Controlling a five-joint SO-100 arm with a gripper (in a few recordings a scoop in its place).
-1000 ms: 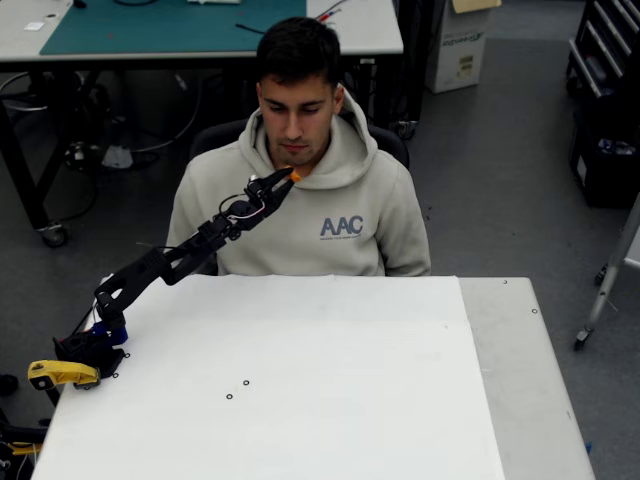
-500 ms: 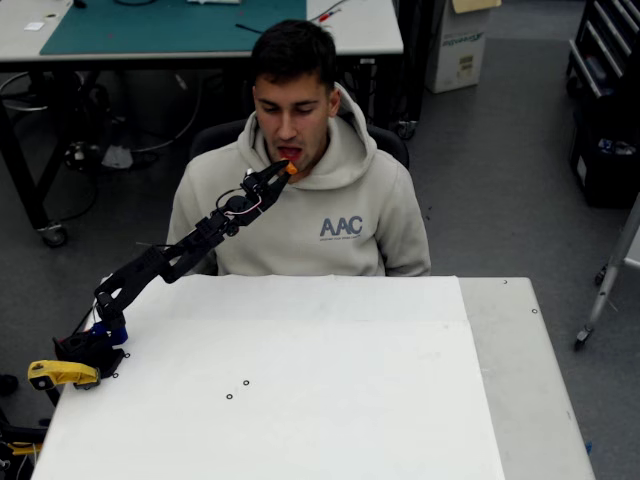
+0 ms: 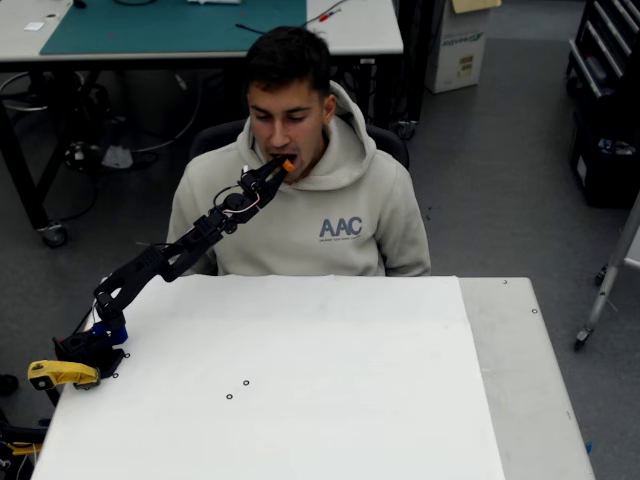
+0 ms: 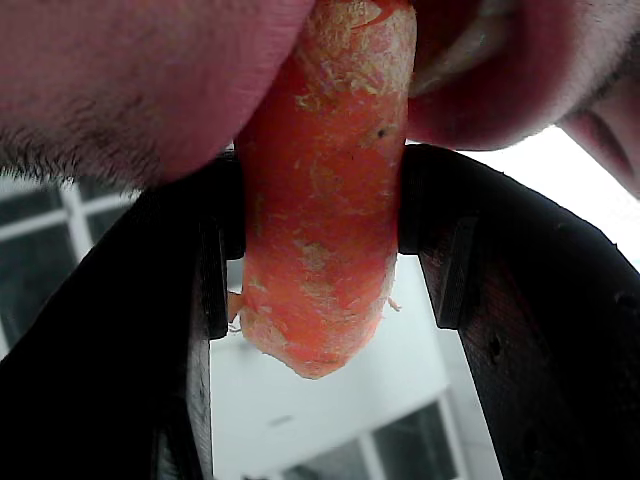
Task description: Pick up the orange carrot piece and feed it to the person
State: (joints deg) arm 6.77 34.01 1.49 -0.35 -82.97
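The black gripper (image 3: 281, 169) clamps the orange carrot piece (image 4: 325, 190) (its 2 jaws pressing both sides). Its far end sits between the lips of the person (image 3: 300, 205) seated beyond the white table (image 3: 330, 400).

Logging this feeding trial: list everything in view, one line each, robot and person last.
White square table: one, white, foreground of the overhead view.
Teal mat on a desk: one, teal, behind the person.
Cardboard box: one, pale, on the floor, top right.
Yellow tool-like part with black end: one, yellow, at the arm's base.
Small orange carrot piece: one, orange, between the fingers, its far end in the mouth.
Person in a grey-beige hooded sweatshirt: one, seated behind the table.
Black arm's gripper: one, black, at the person's mouth, shut on the carrot.
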